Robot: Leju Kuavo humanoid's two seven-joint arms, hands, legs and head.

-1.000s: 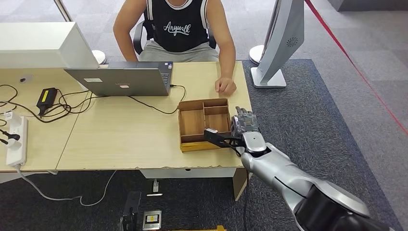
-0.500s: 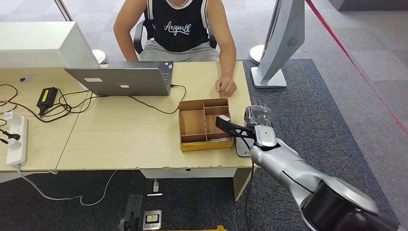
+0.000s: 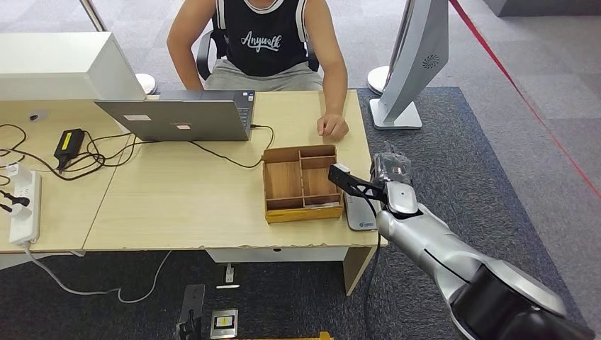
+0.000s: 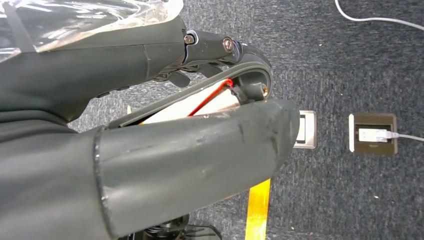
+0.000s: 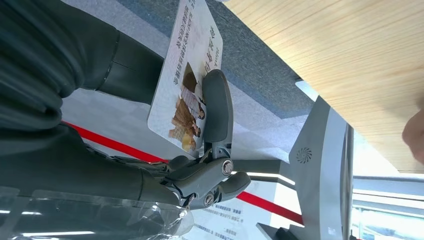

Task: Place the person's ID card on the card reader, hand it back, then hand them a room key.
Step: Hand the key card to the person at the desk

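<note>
In the head view the right hand (image 3: 368, 185) hovers at centre right, just beside the wooden tray (image 3: 300, 183) and above one grey card reader (image 3: 360, 212). The right wrist view shows one printed card (image 5: 184, 75) pinched under that hand's finger. The left hand (image 4: 150, 125) has its fingers curled together over carpet. One person's hand (image 3: 332, 126) rests on the desk (image 3: 177, 198).

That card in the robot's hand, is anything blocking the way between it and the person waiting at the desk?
Nothing visible does. The right hand holds the card above the desk's right end, beside the wooden tray. Only bare desk lies between it and the person's hand.
</note>
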